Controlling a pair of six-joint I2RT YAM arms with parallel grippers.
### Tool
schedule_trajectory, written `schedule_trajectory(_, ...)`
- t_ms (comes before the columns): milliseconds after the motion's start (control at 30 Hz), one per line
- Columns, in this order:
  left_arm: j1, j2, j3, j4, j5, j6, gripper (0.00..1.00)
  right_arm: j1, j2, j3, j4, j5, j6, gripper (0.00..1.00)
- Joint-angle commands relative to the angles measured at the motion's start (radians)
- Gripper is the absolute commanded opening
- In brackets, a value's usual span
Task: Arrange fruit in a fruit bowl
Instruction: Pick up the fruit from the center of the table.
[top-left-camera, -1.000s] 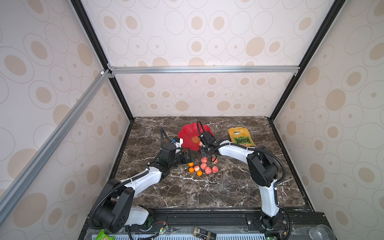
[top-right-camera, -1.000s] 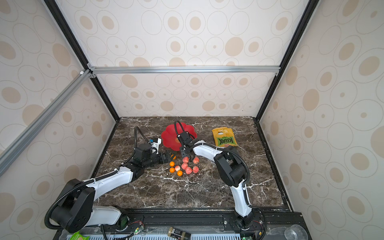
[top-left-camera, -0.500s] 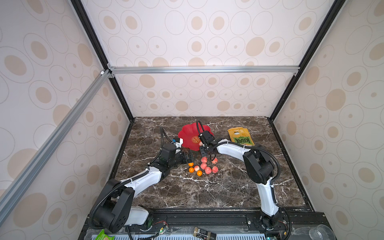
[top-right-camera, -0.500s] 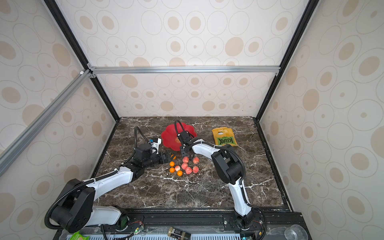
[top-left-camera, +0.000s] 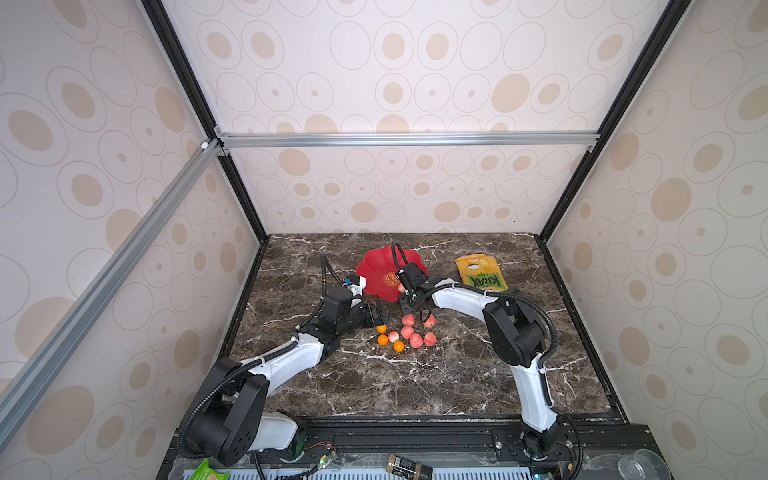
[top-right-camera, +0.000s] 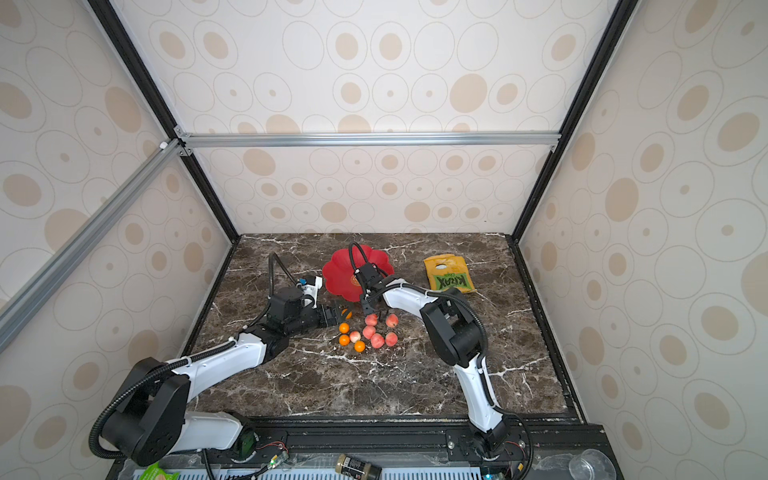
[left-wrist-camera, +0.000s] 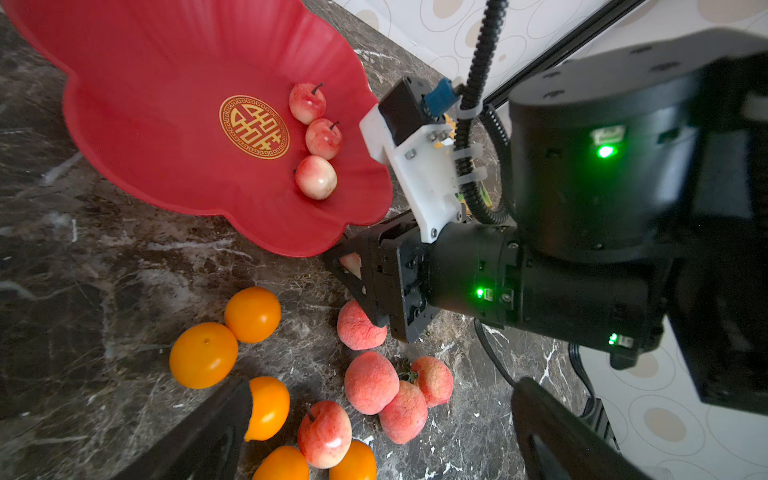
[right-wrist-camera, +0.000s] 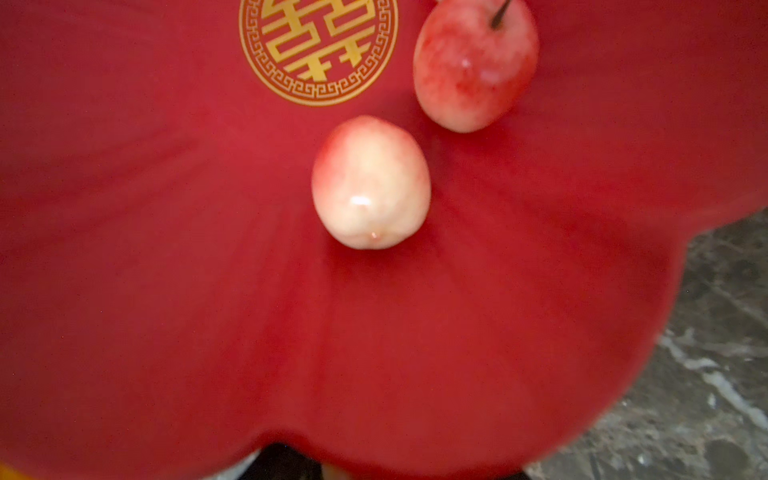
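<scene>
A: Three pink fruits (left-wrist-camera: 323, 138) sit in the bowl (left-wrist-camera: 158, 137), lined up beside the gold mark (left-wrist-camera: 254, 126), so loading is under way but far from done

B: The rest lies on the table (top-left-camera: 457, 374) just short of the bowl's near rim: a pile (left-wrist-camera: 370, 382) of pink ones with the oranges (left-wrist-camera: 203, 355) beside it, and no orange in the bowl yet

A: The right gripper (left-wrist-camera: 351, 270) sits low at that near rim, between bowl and pile. Its own wrist view shows mostly bowl, just the fingertips at the bottom edge

B: A pink patch (left-wrist-camera: 351, 264) shows through its frame in the left wrist view, but whether the jaws clamp a fruit or stand slack cannot be told

A: The left gripper (left-wrist-camera: 382, 390) is plain enough: jaws spread wide, holding nothing, hovering over the pile, with one orange (left-wrist-camera: 268, 407) half hidden behind a finger (left-wrist-camera: 208, 436)

B: So the next move looks like a pick. That orange seems the likely target: the left arm needs to centre on it, drop and close gently, since round fruit packed this tight may roll or nudge its neighbours

A: Then a lift clear of the scalloped rim and a release on the bare side of the bowl, away from the three inside
</scene>
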Motion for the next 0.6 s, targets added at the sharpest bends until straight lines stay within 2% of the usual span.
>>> schedule_trajectory(0, -0.005, 0.006, 0.028, 0.013, -0.005, 0.006, 0.98, -0.004, 0.014, 0.021, -0.020, -0.001, 0.006, 0.45)
schedule_trajectory(567, -0.006, 0.000, 0.024, 0.011, -0.008, 0.004, 0.98, -0.003, 0.001, 0.020, -0.025, 0.005, 0.003, 0.40)
